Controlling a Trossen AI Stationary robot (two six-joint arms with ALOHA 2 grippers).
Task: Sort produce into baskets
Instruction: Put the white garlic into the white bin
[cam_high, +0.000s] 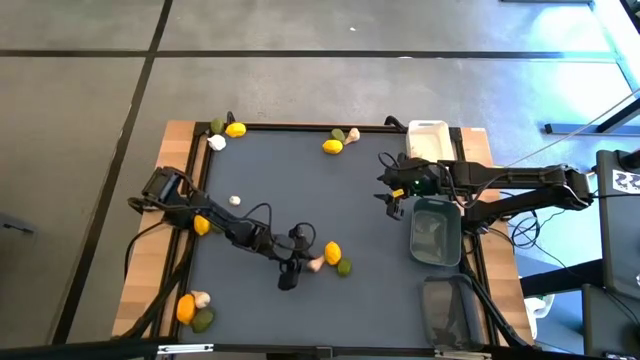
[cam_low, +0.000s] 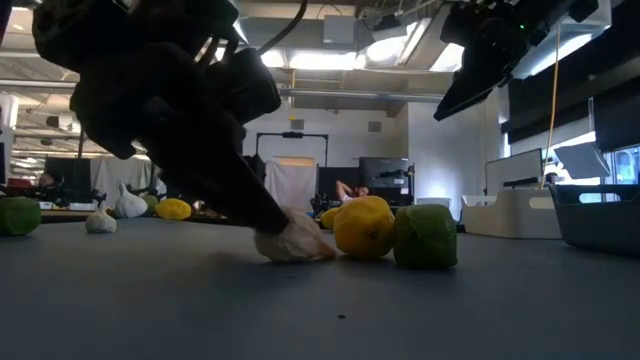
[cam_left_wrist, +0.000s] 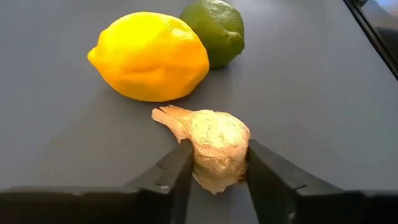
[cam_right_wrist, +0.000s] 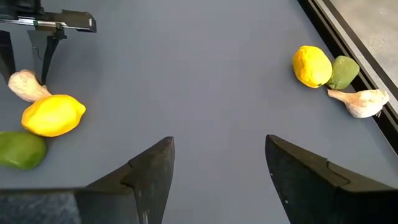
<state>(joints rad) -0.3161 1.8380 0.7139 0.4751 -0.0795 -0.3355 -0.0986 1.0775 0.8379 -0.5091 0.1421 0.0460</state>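
Observation:
My left gripper (cam_high: 307, 264) is low on the dark mat near the mat's middle, shut on a pale garlic bulb (cam_left_wrist: 216, 144). A lemon (cam_left_wrist: 151, 56) and a lime (cam_left_wrist: 214, 22) lie on the mat just beyond the bulb. My right gripper (cam_high: 391, 198) is open and empty above the mat's right side; its own wrist view shows its fingers (cam_right_wrist: 217, 155) spread over bare mat. A white basket (cam_high: 428, 140), a dark grey-green basket (cam_high: 436, 232) and a translucent grey basket (cam_high: 450, 305) stand in a row along the right edge. My left gripper pinches the garlic bulb's round body (cam_left_wrist: 198, 155) between its two fingers, one on each side. The fingers come from the table's left, slanting down. The bulb rests on the mat (cam_low: 292, 242), its pointed stem end (cam_left_wrist: 165, 116) toward the lemon.
More produce lies scattered: a lemon, a lime and a garlic bulb at the far middle (cam_high: 338, 140), another such group at the far left corner (cam_high: 225, 132), one at the near left corner (cam_high: 195, 308), a lone garlic bulb (cam_high: 235, 200), and a lemon (cam_high: 202, 225) by the left arm.

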